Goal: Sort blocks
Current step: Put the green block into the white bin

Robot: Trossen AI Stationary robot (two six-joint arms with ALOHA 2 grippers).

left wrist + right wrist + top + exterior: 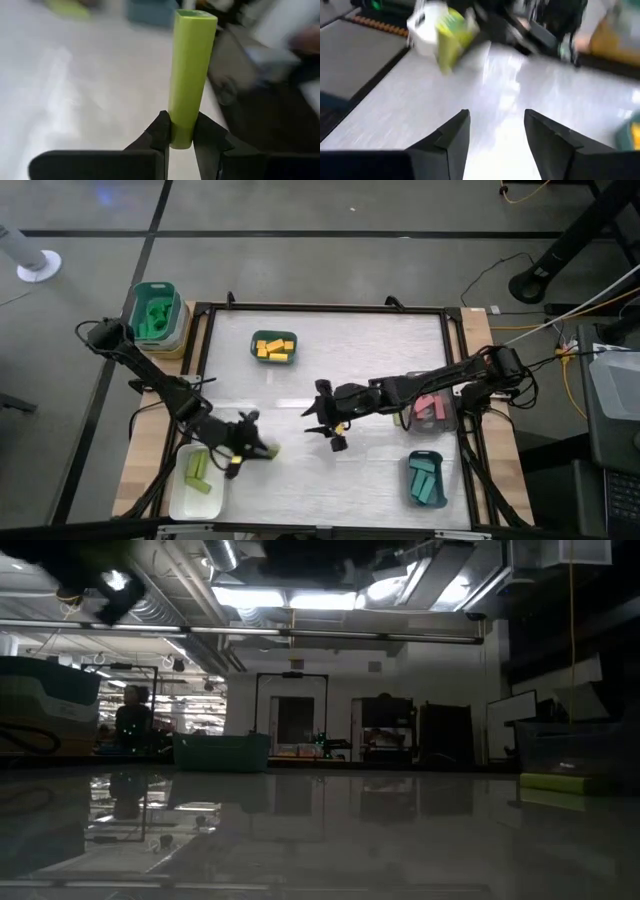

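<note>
My left gripper (pixel 255 448) is at the table's near left, beside the white tray (pixel 178 492), shut on a lime green bar (pixel 191 70). The tray holds three more lime bars (pixel 198 471). My right gripper (pixel 330 428) hovers open over the table's middle and holds nothing; its fingers (pixel 495 135) stand apart in the right wrist view. Yellow-orange blocks (pixel 273 348) lie in a dark green tray at the far side. Pink blocks (pixel 431 408) fill a grey tray at the right. Teal blocks (pixel 427 481) lie in a teal tray at the near right. My left gripper pinches the lime green bar by its lower end (pixel 181 135) between the two fingers. The bar stands out lengthwise beyond the fingertips (pixel 160 132), and its free end (pixel 196 16) points away from the wrist. It is lifted clear of the table.
A green tub (pixel 155 313) with bright green pieces stands off the table's far left corner. The table's black frame (pixel 320 307) rims the white surface. Bare tabletop lies between the two grippers and toward the near edge. In the low view a lime block (pixel 565 783) lies at the right.
</note>
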